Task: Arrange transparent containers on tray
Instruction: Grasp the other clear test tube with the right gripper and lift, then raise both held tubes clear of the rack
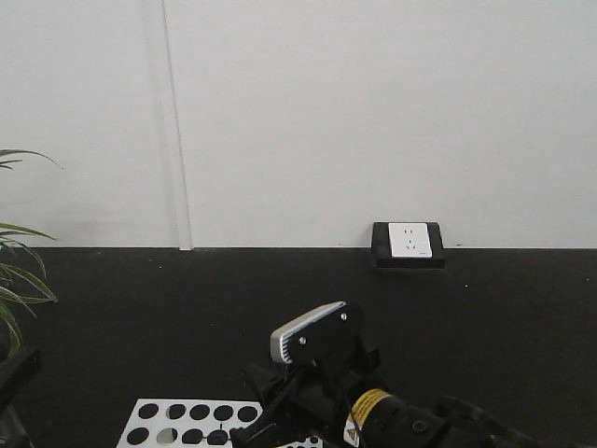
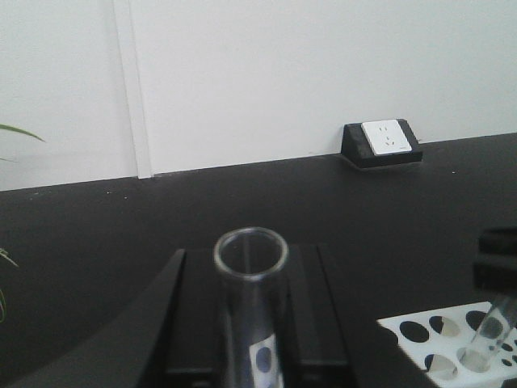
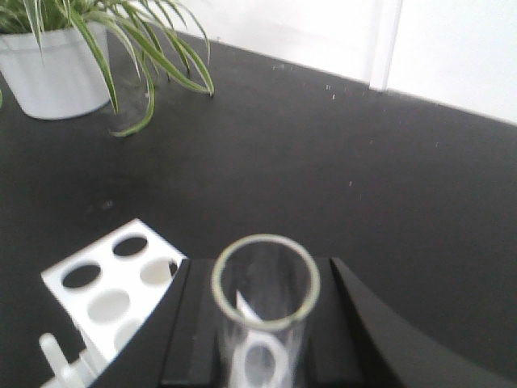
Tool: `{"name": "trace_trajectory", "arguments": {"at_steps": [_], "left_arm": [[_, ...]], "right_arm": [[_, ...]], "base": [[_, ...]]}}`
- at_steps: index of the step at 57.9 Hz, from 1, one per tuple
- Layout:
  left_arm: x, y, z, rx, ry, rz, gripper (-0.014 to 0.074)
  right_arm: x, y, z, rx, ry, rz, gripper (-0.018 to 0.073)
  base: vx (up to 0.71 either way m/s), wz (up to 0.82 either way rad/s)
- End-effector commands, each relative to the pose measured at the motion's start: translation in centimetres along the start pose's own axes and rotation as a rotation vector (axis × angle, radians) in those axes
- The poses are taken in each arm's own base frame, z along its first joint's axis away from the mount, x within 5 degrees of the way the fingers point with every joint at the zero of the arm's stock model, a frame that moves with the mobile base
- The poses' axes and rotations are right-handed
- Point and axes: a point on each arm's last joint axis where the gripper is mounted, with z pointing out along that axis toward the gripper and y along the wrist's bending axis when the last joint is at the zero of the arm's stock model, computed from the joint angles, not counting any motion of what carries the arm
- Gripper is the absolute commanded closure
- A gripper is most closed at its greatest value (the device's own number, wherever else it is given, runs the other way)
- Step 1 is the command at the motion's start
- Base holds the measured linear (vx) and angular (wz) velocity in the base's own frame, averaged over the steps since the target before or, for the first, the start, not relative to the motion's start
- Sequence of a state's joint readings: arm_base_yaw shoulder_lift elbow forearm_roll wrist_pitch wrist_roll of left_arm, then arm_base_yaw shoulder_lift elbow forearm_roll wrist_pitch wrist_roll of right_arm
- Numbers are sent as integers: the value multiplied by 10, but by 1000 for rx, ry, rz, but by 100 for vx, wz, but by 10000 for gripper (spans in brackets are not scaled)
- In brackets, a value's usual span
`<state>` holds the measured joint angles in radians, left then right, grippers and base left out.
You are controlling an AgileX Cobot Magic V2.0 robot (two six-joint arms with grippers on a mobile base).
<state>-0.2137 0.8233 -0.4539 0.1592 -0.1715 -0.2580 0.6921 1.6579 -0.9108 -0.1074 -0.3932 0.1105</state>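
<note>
Showing one clear test tube per wrist camera, both above the black table [image 1: 140, 308].

Left tube [image 2: 250, 323] stood upright between the left gripper [image 2: 250, 259] fingers [image 2: 161, 323]. It was thin clear glass with its open round rim up, and a white patch with dark spots showed through low down. Right tube [image 3: 265, 323] was the same clear glass with a broader rim in its own view, upright between the right gripper [image 3: 262, 263] fingers [image 3: 363, 323]. Contact with the glass fell below the frame edge in both wrist views, so I couldn't tell whether either gripper was pinching or only spread around its tube. From the left wrist view, the right tube's lower end sat at a hole of the white perforated rack [image 3: 109, 273], which lay on the table. Potted plant [image 3: 52, 73] was well apart from the rack; wall socket [image 1: 409, 241] was at the table's back edge.
</note>
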Motion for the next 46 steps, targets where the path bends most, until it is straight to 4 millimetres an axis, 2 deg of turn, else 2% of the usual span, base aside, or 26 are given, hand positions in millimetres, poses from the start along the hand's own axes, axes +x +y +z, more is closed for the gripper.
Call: {"name": "trace_trajectory", "arguments": {"at_steps": [1, 12, 20, 27, 36, 46], "left_arm": [[-18, -4, -2, 27, -117, -18, 489], [-19, -4, -2, 28, -119, -18, 489], [-20, -4, -3, 32, -134, -18, 489], [-24, -5, -3, 41, -171, -18, 486], [-26, -5, -7, 44, -183, -33, 486], [-54, -7, -25, 28, -205, -47, 486]], "right_arm": [[-56, -3, -19, 10, -194, -16, 572], [-99, -7, -38, 33, -233, -11, 572], [-123, -7, -56, 48, -214, -12, 572], [-140, -6, -77, 49, -269, -14, 572], [-149, -5, -107, 60, -243, -4, 572], [-154, -4, -140, 75, -193, -2, 572]], "base": [[0, 0], [0, 0], [0, 0], [0, 0], [0, 0], [0, 0]]}}
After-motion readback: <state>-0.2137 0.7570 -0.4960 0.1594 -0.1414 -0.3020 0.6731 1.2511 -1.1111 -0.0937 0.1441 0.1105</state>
